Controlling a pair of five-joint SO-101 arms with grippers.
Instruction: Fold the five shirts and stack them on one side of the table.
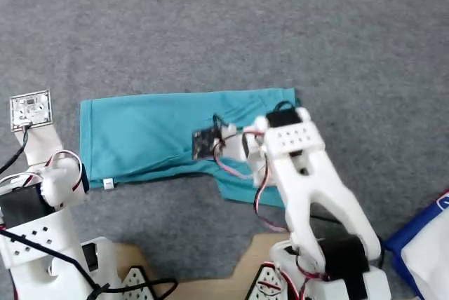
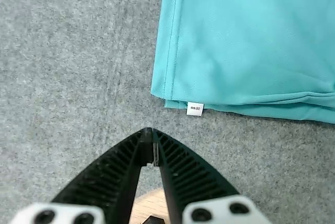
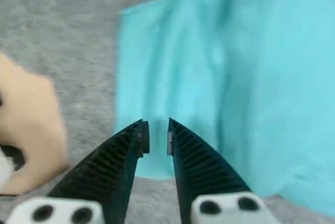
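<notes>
One teal shirt (image 1: pixel 154 132) lies partly folded across the middle of the grey table, with a small white tag (image 1: pixel 107 183) at its near left corner. My right gripper (image 1: pixel 210 144) hangs over the shirt's near right part. In the right wrist view the right gripper (image 3: pixel 155 134) is open by a narrow gap above the shirt's edge (image 3: pixel 220 77), holding nothing. My left gripper (image 1: pixel 85 177) sits just off the shirt's near left corner. In the left wrist view the left gripper (image 2: pixel 149 134) is shut and empty above the grey cloth, a little short of the tag (image 2: pixel 194 109) and shirt (image 2: pixel 246 35).
A white square device (image 1: pixel 30 109) with a cable sits at the far left. A blue and white object (image 1: pixel 421 244) pokes in at the near right corner. The wooden table edge (image 1: pixel 210 272) runs along the front between the arm bases.
</notes>
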